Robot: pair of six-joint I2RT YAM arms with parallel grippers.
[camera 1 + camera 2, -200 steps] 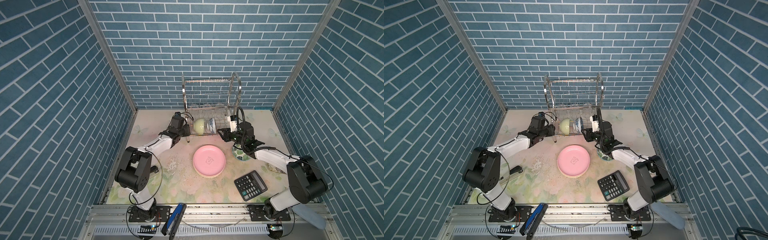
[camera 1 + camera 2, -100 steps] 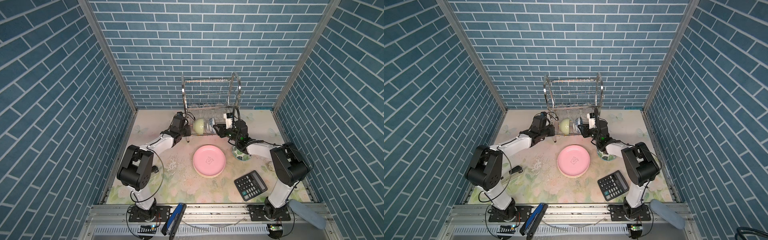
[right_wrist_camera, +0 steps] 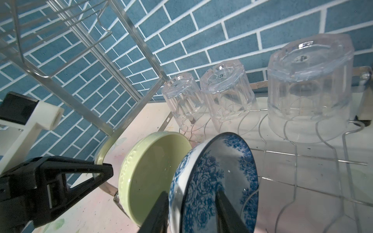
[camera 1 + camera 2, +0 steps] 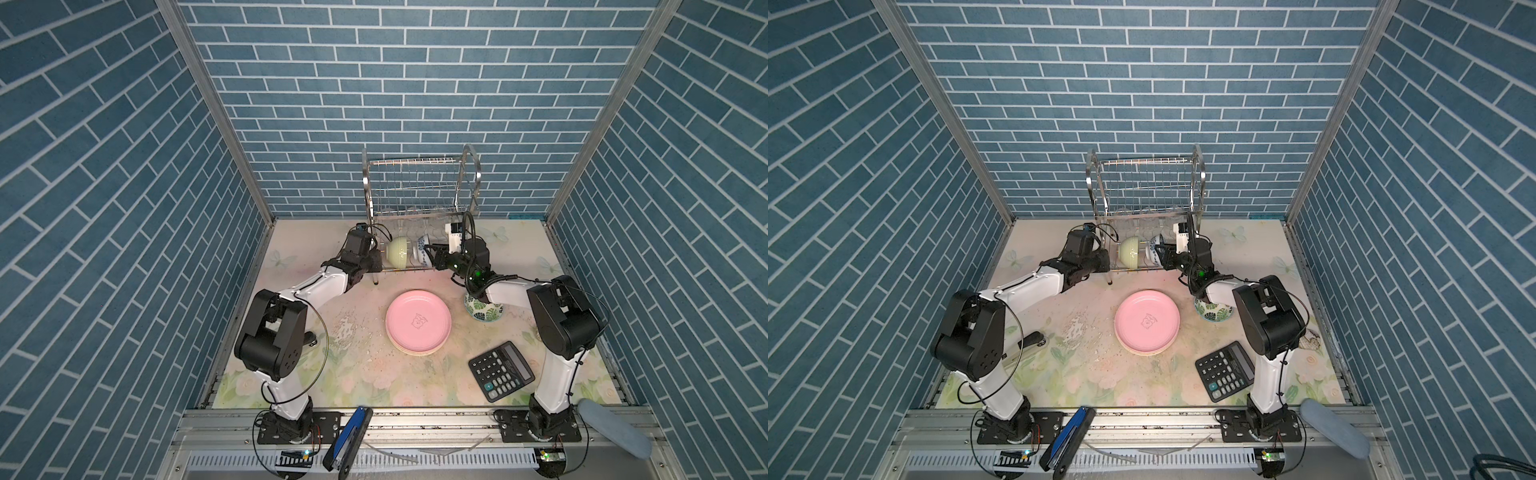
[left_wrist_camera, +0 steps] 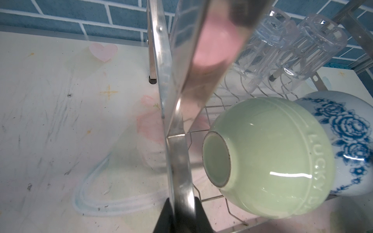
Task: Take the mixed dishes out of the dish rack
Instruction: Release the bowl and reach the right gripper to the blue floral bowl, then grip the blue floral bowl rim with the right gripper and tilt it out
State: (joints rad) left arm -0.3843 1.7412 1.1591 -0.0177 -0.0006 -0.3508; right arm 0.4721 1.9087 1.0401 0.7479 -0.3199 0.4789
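The dish rack stands at the back wall. On its lower tier a pale-green bowl and a blue-white bowl stand on edge. Three clear glasses sit upside down behind them. My left gripper is shut on the rack's left side frame. My right gripper is open. It straddles the blue-white bowl's rim, one finger inside and one outside.
A pink plate tops a stack of plates in front of the rack. A green-leaf bowl sits under my right forearm. A black calculator lies front right. Blue brick walls close in both sides.
My left gripper has shut on the rack's side frame. My right gripper has moved left onto the blue-white bowl's rim and that arm's elbow has come up.
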